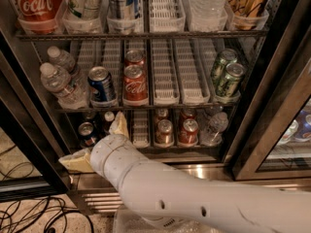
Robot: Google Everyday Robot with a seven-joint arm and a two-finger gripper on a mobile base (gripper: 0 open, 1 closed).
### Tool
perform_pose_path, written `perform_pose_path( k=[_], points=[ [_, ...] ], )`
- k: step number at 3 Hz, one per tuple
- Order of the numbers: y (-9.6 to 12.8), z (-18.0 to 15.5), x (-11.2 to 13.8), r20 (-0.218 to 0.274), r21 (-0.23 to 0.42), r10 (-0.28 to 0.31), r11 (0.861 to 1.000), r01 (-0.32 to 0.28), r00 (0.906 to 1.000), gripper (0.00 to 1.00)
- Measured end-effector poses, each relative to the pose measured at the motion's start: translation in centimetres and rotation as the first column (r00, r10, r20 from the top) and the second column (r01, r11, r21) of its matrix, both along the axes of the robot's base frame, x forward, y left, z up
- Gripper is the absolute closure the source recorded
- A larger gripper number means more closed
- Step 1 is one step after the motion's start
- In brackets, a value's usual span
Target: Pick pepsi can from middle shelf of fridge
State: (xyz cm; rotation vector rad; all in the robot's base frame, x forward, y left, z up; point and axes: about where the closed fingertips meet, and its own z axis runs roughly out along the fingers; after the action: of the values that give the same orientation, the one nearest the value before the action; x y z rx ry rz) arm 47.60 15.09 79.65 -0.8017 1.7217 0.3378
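Observation:
The pepsi can (102, 85), blue with a silver top, stands upright at the front of the middle shelf (165, 102), left of centre in a white slotted lane. My gripper (92, 141) is below the can, in front of the lower shelf, at the end of the white arm that comes in from the bottom right. It is open and empty: one tan finger (119, 125) points up toward the shelf edge, the other (77, 161) points left. The fridge (252, 144) stands with its door open.
Two red Coca-Cola cans (135, 84) stand just right of the pepsi can and water bottles (60, 81) lean just left of it. Green cans (226, 79) are at the shelf's right end. Several cans (176, 130) sit on the lower shelf. Dark door frames flank both sides, and cables (29, 212) lie on the floor.

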Motion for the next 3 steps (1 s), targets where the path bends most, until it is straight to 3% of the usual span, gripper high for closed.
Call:
perform_pose_path(
  k=[1, 2, 3],
  points=[
    [-4.1, 1.0, 2.3, 0.075, -0.052, -0.17, 0.983, 0.174, 0.9826, 0.0],
    [-7.3, 1.8, 3.3, 0.131, -0.066, -0.284, 0.953, 0.294, 0.9497, 0.0],
    [-7.3, 1.8, 3.3, 0.131, -0.066, -0.284, 0.953, 0.295, 0.9496, 0.0]
  ],
)
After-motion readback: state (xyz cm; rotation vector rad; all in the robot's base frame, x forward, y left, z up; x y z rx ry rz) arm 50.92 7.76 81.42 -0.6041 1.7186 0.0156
